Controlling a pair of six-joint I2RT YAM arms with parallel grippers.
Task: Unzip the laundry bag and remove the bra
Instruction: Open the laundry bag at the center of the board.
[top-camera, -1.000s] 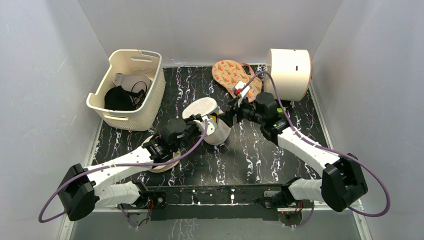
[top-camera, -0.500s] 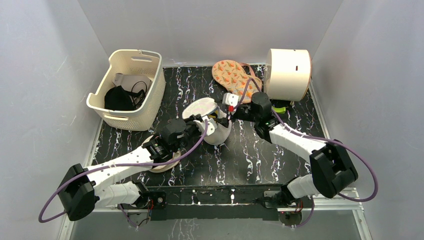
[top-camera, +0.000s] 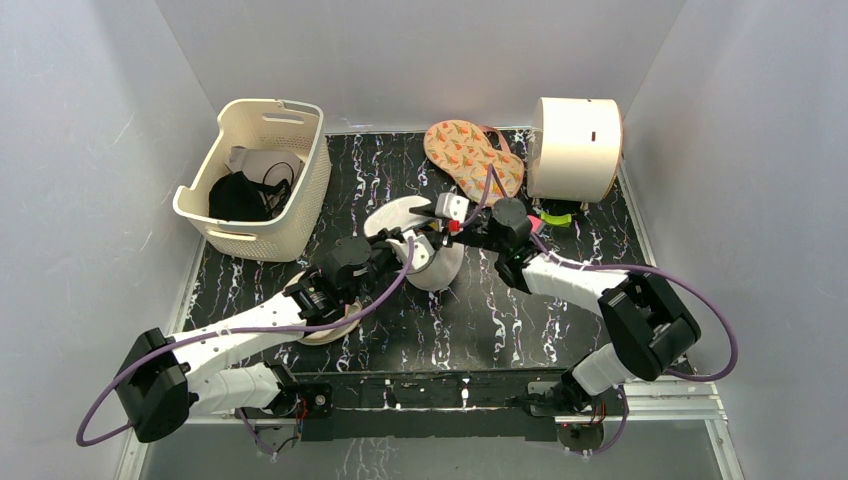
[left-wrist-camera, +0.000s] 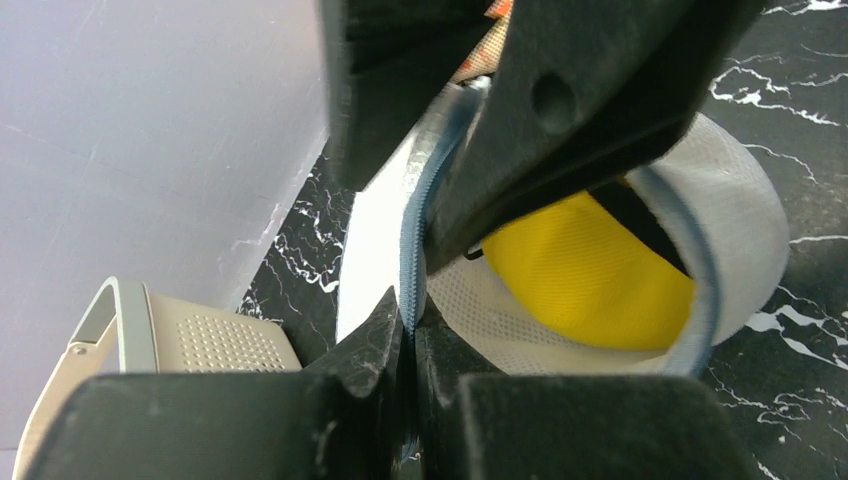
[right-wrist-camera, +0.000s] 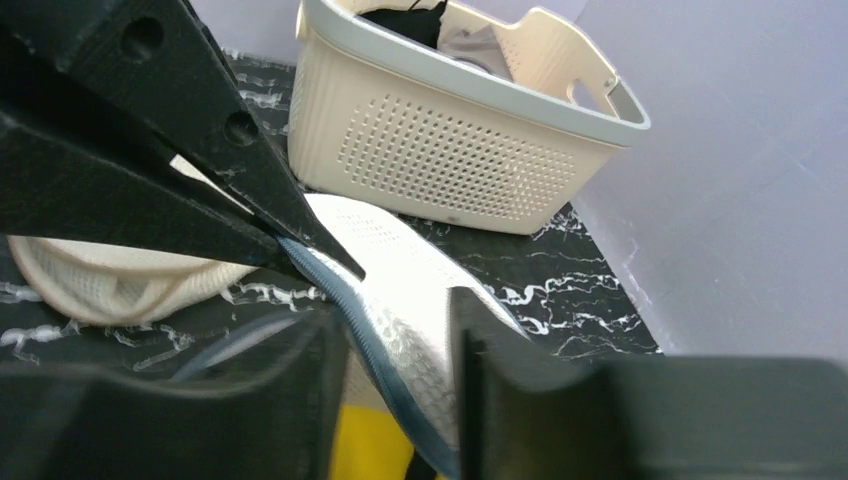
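The laundry bag (top-camera: 440, 268) lies mid-table with its white mesh halves (left-wrist-camera: 745, 195) spread apart. Inside shows the yellow part of the bra (left-wrist-camera: 590, 275) with black trim. My left gripper (left-wrist-camera: 408, 325) is shut on the blue-grey zipper rim (left-wrist-camera: 410, 235) of one half; from above, that gripper (top-camera: 408, 250) sits at the bag's left side. My right gripper (right-wrist-camera: 395, 310) straddles the rim (right-wrist-camera: 345, 300) and mesh (right-wrist-camera: 410, 300) of the raised half. Its fingers stand a little apart, one blurred. Yellow of the bra (right-wrist-camera: 370, 450) shows below them. Seen from above, the right gripper (top-camera: 438, 230) is over the bag.
A cream basket (top-camera: 295, 205) holding a black garment (top-camera: 238, 195) stands at the back left. A patterned orange pouch (top-camera: 470, 155) and a beige cylinder (top-camera: 575, 148) sit at the back right. A beige round pouch (top-camera: 330, 325) lies under my left arm.
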